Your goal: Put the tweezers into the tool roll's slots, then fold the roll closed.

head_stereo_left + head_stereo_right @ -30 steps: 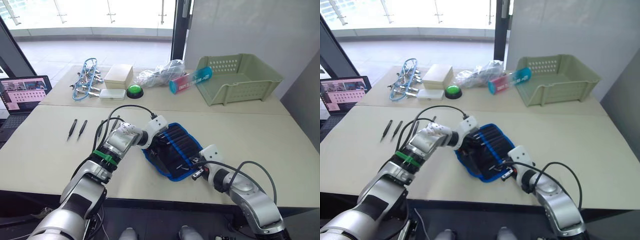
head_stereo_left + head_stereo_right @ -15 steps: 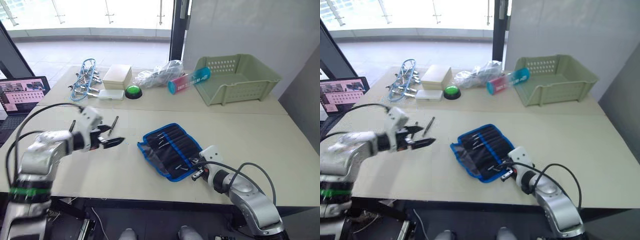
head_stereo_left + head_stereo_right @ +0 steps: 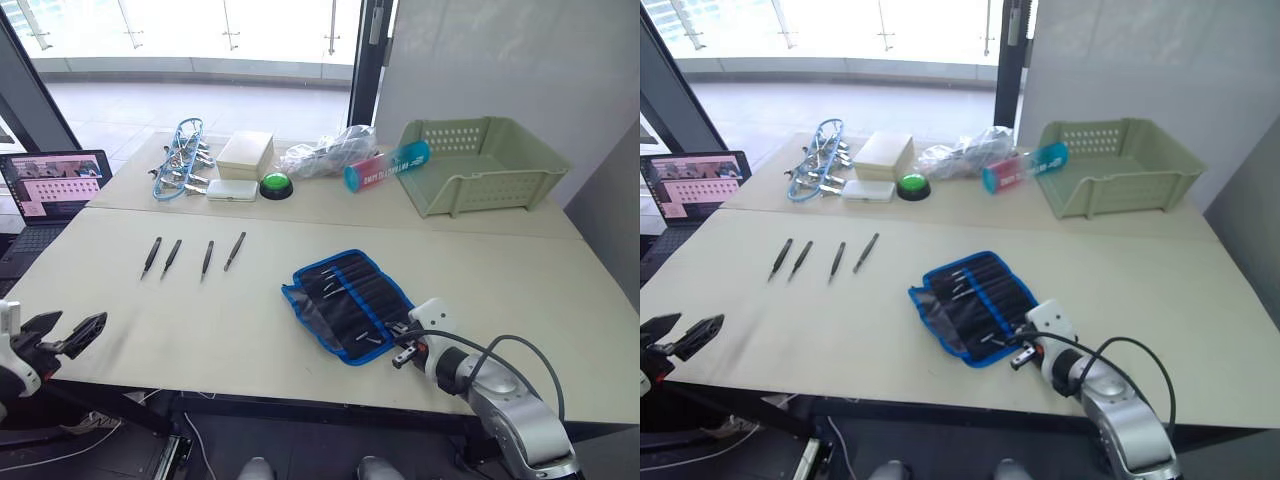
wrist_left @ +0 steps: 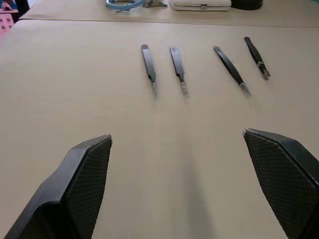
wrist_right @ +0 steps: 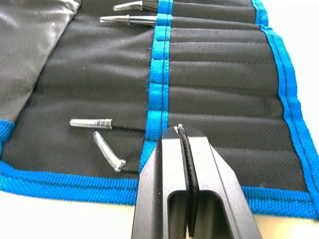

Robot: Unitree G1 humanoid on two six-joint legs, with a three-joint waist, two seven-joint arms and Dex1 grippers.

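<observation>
The left end effector (image 3: 62,335) hangs open and empty at the near left edge of the pale counter (image 3: 240,330). The right end effector (image 3: 403,352) is closed on nothing, touching the near edge of the black fabric tool roll edged in bright blue (image 3: 347,304), which lies unfolded at centre with metal tips showing from some slots (image 5: 219,94). Farther left, four slim black pointed tweezers (image 3: 193,257) lie in a row. Insertion step in hand; next, the left arm must reach and pinch one tweezer.
</observation>
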